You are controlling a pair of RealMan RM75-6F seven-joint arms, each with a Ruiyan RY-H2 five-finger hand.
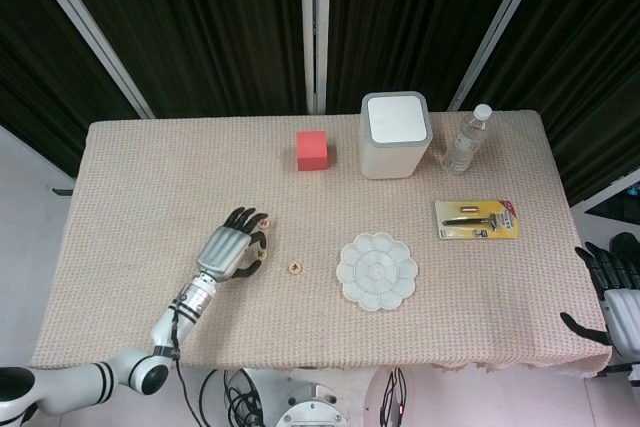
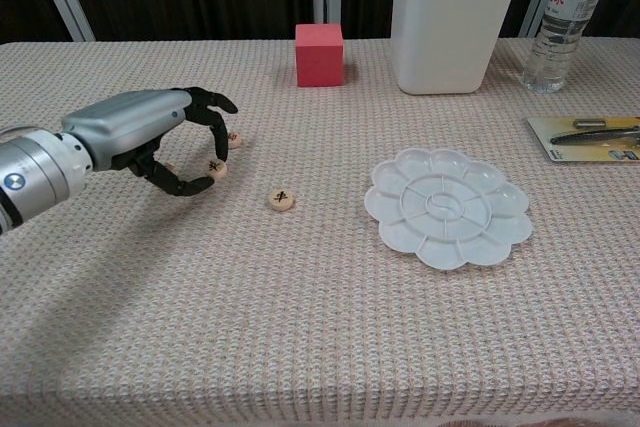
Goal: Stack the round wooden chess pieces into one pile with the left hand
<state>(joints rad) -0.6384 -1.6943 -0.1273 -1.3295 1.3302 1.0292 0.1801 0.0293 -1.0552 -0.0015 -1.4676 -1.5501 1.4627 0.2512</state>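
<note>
1. The tabletop (image 2: 330,327), under a woven beige cloth, carries everything; the work sits at its left-centre.
2. A white bin (image 2: 455,19), a water bottle (image 2: 563,17), a red cube (image 2: 320,54), a white flower-shaped palette (image 2: 447,207) and a packaged tool (image 2: 592,137) stand or lie behind and to the right of the work, well apart from it.
3. The left robot hand (image 2: 150,137) arches over the cloth, fingers curled down. In the chest view it pinches one chess piece (image 2: 214,168) between thumb and a fingertip (image 2: 221,152), seemingly lifted just off the cloth.
4. The right robot hand (image 1: 612,292) idles off the tabletop's right edge, fingers spread, holding nothing.
5. A second piece (image 2: 234,139) lies just behind the fingertips, and a third piece (image 2: 282,200) lies alone on the cloth, near the hand toward the palette. Another may lie under the palm, but it is too hidden to tell.
6. The step in hand looks like carrying the pinched piece to a neighbour to begin the pile.
7. To do it well, I would keep the disc flat, bring it squarely above the chosen piece, lower until the faces meet, then let go by spreading the fingers gently.
8. The discs are small and light; a dragging fingertip or an off-centre drop could slide the base piece or tip the pile.
</note>
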